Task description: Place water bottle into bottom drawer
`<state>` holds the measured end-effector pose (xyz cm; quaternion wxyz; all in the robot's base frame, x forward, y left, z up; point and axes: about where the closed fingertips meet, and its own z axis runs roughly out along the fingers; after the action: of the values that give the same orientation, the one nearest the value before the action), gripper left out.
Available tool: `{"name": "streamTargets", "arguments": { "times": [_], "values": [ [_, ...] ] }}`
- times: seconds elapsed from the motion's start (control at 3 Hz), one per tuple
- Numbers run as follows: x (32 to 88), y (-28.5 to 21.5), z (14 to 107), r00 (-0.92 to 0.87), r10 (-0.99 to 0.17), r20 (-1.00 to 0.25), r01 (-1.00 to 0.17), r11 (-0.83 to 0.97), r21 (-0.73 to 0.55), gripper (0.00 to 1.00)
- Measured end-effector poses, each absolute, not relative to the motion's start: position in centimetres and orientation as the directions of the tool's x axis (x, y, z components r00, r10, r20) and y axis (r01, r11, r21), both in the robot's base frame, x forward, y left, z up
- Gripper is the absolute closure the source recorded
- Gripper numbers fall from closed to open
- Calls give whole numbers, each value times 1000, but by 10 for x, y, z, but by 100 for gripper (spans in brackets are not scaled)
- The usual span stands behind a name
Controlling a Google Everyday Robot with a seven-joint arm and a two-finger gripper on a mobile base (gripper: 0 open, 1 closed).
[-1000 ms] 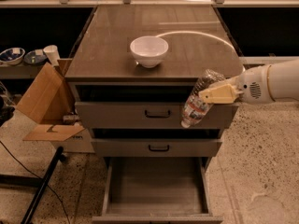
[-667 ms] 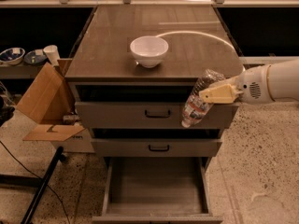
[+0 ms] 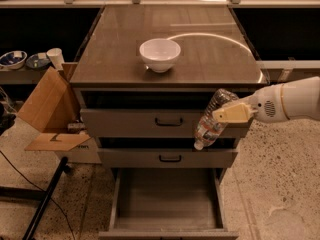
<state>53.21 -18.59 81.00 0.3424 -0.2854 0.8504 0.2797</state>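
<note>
My gripper (image 3: pixel 225 115) comes in from the right on a white arm and is shut on the water bottle (image 3: pixel 211 121), a clear crinkled bottle held tilted with its white cap pointing down-left. The bottle hangs in front of the right ends of the two upper drawers, above the right side of the bottom drawer (image 3: pixel 167 200). The bottom drawer is pulled open, with a plain grey interior and nothing in it.
A white bowl (image 3: pixel 160 54) sits on the cabinet top (image 3: pixel 210 54). The two upper drawers with black handles (image 3: pixel 168 121) are closed or nearly so. An open cardboard box (image 3: pixel 47 109) stands left of the cabinet, with bowls and a cup on a low shelf behind it (image 3: pixel 30 59).
</note>
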Motion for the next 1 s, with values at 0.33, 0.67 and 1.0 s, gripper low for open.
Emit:
{"name": "streamTargets", "arguments": {
  "times": [0.33,0.67,1.0],
  "values": [
    [521,-187,760,-663,-232,-712,-637,674,374,100],
    [504,-182,698,-737,-138,-661,-563,666,489,100],
    [494,-167,632,-809,-34,-586,-467,642,607,100]
  ]
}}
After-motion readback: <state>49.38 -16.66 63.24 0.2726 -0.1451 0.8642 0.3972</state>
